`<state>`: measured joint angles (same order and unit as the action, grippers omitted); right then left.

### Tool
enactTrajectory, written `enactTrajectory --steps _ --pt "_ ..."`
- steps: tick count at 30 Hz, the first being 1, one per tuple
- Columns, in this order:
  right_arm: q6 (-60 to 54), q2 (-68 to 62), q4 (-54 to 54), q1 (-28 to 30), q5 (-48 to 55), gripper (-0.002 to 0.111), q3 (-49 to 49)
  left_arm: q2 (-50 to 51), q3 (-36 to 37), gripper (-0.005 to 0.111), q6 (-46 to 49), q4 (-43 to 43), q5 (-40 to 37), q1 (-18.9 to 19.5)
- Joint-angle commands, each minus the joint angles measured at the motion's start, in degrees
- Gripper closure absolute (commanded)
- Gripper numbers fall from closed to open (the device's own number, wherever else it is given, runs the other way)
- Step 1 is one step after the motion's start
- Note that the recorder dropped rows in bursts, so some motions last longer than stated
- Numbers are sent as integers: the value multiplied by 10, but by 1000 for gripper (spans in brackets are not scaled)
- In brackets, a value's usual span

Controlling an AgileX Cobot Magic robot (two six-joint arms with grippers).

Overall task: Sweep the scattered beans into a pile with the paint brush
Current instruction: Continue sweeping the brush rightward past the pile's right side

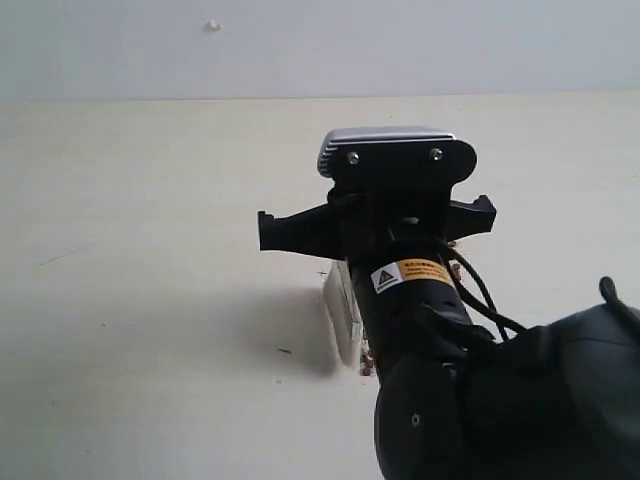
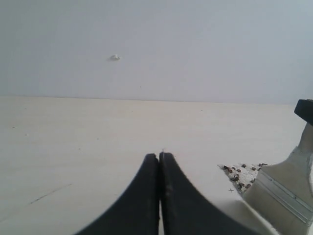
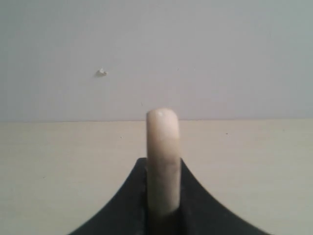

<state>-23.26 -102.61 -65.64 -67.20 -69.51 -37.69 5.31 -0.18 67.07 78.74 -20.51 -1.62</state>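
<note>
We find right gripper [image 3: 163, 169] pinching paint brush [image 3: 163, 132]; left gripper [image 2: 159, 156] pressed together, empty. Beans [image 2: 240, 172] clustered just beside paint brush; we judge sweep only partly done, stragglers unverifiable.

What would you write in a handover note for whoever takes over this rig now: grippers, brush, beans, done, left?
Left gripper: shut, empty.
Right gripper: shut on the paint brush handle, bristles down on the table.
Beans: a bunch lies right by the bristles; the arm hides that spot in the exterior view.
Done: some beans gathered.
Left: check for strays, finish sweeping them together.
</note>
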Motion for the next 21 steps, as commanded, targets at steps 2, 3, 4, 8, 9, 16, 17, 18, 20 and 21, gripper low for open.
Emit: enactTrajectory --steps 2,3,4,8,9,16,17,18,20,21 --pt "-55 44 -1 0 -5 108 1 1 2 107 3 0 -2 -3" --pt "-61 54 -3 0 -5 108 2 1 2 107 3 0 -2 -3" --pt "-61 65 0 0 -5 108 8 1 2 107 3 0 -2 -3" --pt "-65 115 45 15 -5 108 50 1 2 107 3 0 -2 -3" --pt "-65 130 45 25 -5 108 63 1 2 107 3 0 -2 -3" --pt "-67 195 56 116 -5 108 127 1 2 107 3 0 -2 -3" --pt "-67 198 58 129 -5 108 128 1 2 107 3 0 -2 -3" --pt "-67 199 63 142 -5 108 128 1 2 107 3 0 -2 -3" --pt "-71 198 90 170 -5 108 128 1 2 107 3 0 -2 -3" --pt "-71 195 104 183 -5 108 128 1 2 107 3 0 -2 -3"
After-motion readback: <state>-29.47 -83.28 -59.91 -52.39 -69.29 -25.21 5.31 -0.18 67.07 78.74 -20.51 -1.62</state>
